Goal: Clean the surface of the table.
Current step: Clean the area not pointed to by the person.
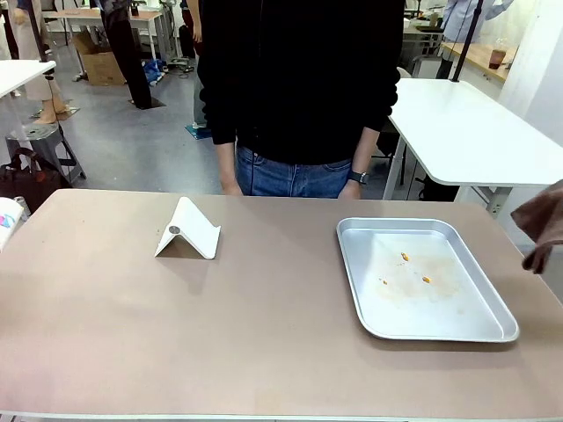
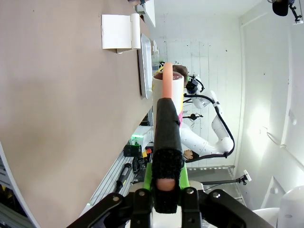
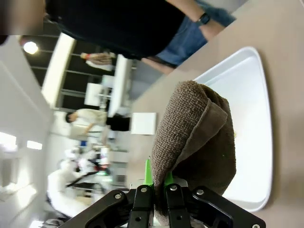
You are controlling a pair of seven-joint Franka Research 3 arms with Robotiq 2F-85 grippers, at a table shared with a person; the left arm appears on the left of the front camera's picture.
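Note:
The tan-brown table (image 1: 264, 343) spreads across the front view, with a person (image 1: 299, 88) in a black top standing at its far side. My right gripper (image 3: 158, 179) is shut on a brown terry cloth (image 3: 197, 137), which hangs to the right of the silver tray (image 3: 251, 99). The same cloth (image 1: 541, 224) shows at the table's right edge. My left gripper (image 2: 165, 176) is shut on a tool with a black grip (image 2: 167, 128); its salmon-pink stem leads to a white roll (image 2: 167, 88). It is held off the table's left side, beside the table top (image 2: 57, 118).
A silver tray (image 1: 440, 312) lies right of centre, holding a few orange crumbs (image 1: 405, 257) and a faint stain. A white folded stand (image 1: 187, 233) sits left of centre. White-topped tables stand beyond the person, and my right arm (image 2: 209, 118) shows far off.

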